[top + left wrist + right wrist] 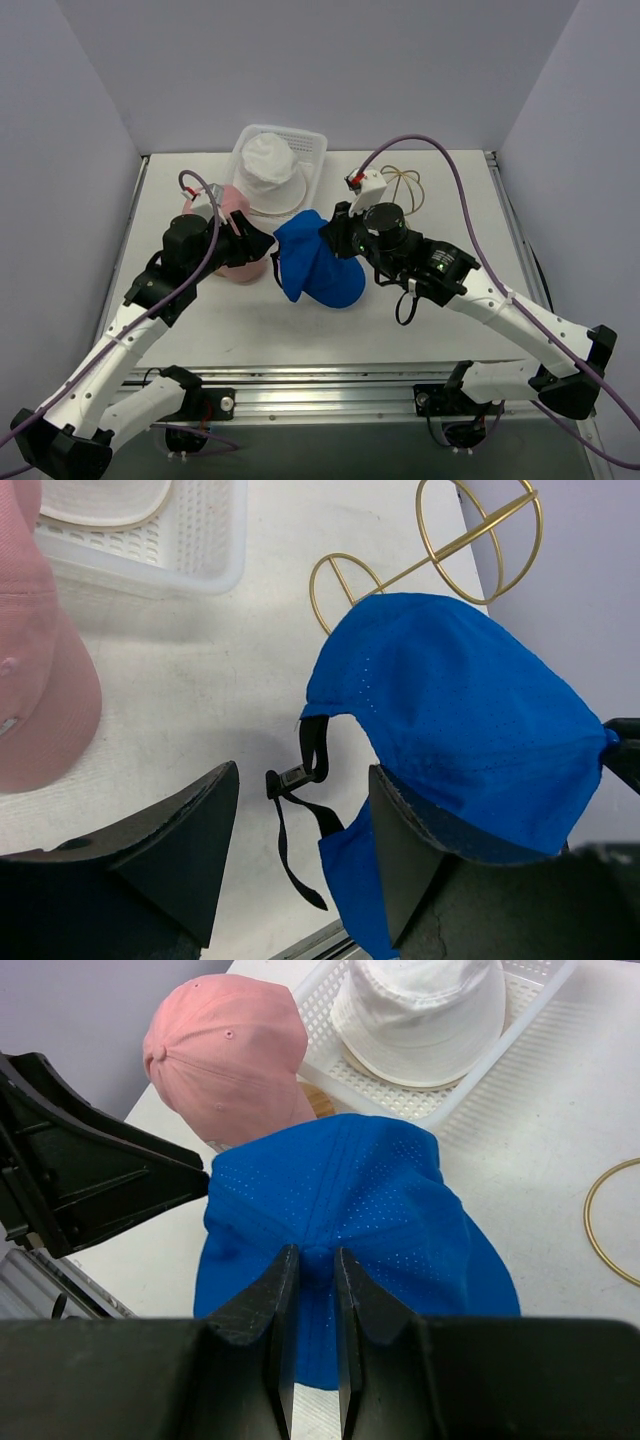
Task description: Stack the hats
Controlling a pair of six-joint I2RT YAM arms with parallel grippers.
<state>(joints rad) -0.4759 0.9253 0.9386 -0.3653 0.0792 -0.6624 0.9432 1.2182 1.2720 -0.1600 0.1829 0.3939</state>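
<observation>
Your right claw [315,1258] is pressed together on the crown button of the royal blue cap [340,1190], pinching the fabric at its very top, so the cap hangs below and ahead of that claw with its dome facing up. Its lower edge hangs clear of the counter [200,670]. Your left claw [302,775] stands spread with nothing gripped. The cap's back opening and adjuster strap [312,742] sit right between its fingers, and the bulk of the blue cap lies off to that claw's right, just brushing the right finger. The relation that matters is the pink cap [225,1055]. From your right claw it lies ahead and to the left, near but not touching the blue cap, crown up on the counter. From the left claw it is close by on the left side. The left arm sits partly between the two caps, so by my reading you need that spread claw either to steady the strap end or to clear out before the right claw carries the blue cap leftward and forward over the pink crown. The blue cap's long axis runs roughly across your right claw's fingers, strap end toward the left claw. The white floppy hat [420,1005] rests in the white mesh basket [500,1070], farther ahead and to the left of the right claw.
</observation>
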